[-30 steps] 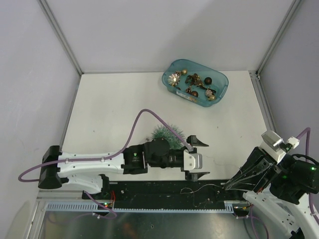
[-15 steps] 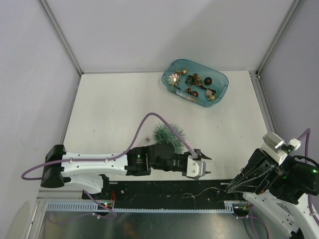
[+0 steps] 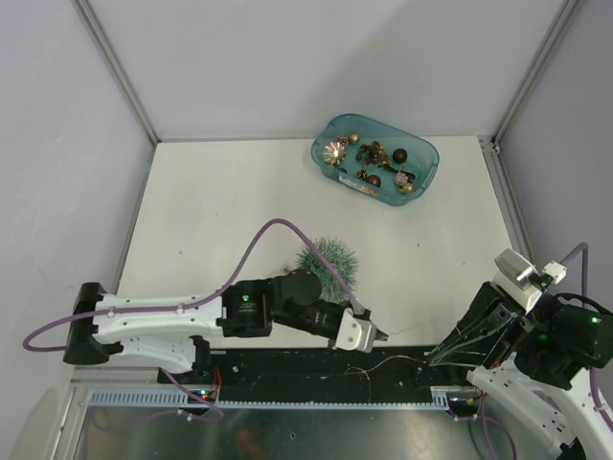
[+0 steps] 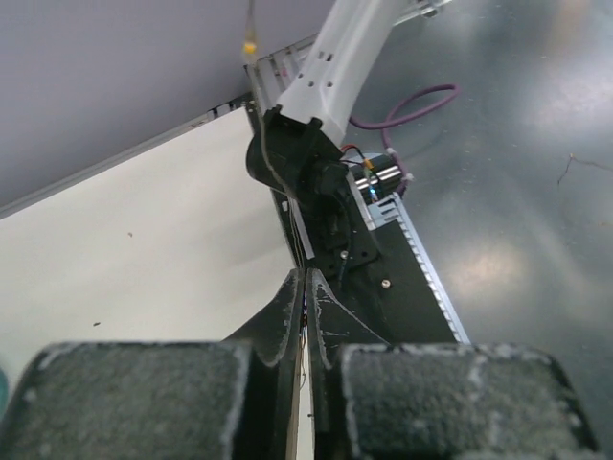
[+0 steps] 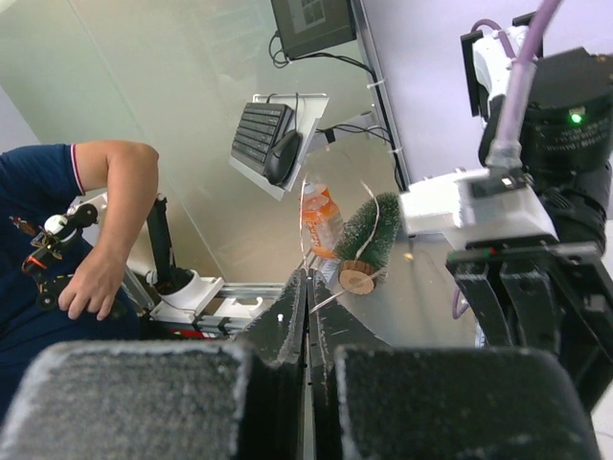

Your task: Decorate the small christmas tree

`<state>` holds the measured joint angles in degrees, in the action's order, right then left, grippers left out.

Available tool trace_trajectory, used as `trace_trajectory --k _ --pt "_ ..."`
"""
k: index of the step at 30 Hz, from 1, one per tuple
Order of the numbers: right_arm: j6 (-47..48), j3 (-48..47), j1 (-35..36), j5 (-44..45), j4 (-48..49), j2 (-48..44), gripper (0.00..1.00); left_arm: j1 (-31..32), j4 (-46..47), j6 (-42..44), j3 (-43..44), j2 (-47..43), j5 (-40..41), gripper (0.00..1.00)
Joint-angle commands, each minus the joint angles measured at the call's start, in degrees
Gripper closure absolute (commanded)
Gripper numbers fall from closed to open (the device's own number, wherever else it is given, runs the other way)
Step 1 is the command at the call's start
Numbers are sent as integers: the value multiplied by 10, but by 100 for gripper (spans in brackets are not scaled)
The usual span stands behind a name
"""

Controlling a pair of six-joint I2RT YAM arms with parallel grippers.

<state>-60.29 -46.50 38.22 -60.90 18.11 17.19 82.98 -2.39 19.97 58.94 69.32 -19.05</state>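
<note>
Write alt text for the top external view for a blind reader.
The left pincer, shut, lies at the near edge of a white table, beside a small frosted bluish-green bottle-brush tree. A teal plastic tray of ornaments sits far right; the right pincer, shut, hangs near right.

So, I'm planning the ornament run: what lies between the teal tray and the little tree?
Nothing. The top view shows only bare white table between the teal tray and the small christmas tree.
</note>
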Motion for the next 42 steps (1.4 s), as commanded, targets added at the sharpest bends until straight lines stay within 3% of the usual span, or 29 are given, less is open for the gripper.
trace_trajectory --k 1,8,15,26,33,38,42 --pt "10 -2 6 -6 24 36 100 3 -65 3 29 -57 -60 95" --pt "-45 -3 12 -1 193 130 100 -6 -94 12 -30 -133 -80 100" --pt "-31 -20 44 15 268 215 100 -59 -102 8 -113 -229 -114 100" --pt "172 -84 180 84 90 268 100 -113 -104 33 -252 -392 -61 100" --pt "226 -119 202 121 25 264 100 -131 -105 32 -294 -465 -44 100" --pt "253 -131 203 143 -37 246 100 -131 -103 37 -304 -474 -95 100" --pt "283 -131 203 176 -107 203 100 -131 -48 27 -300 -433 -117 99"
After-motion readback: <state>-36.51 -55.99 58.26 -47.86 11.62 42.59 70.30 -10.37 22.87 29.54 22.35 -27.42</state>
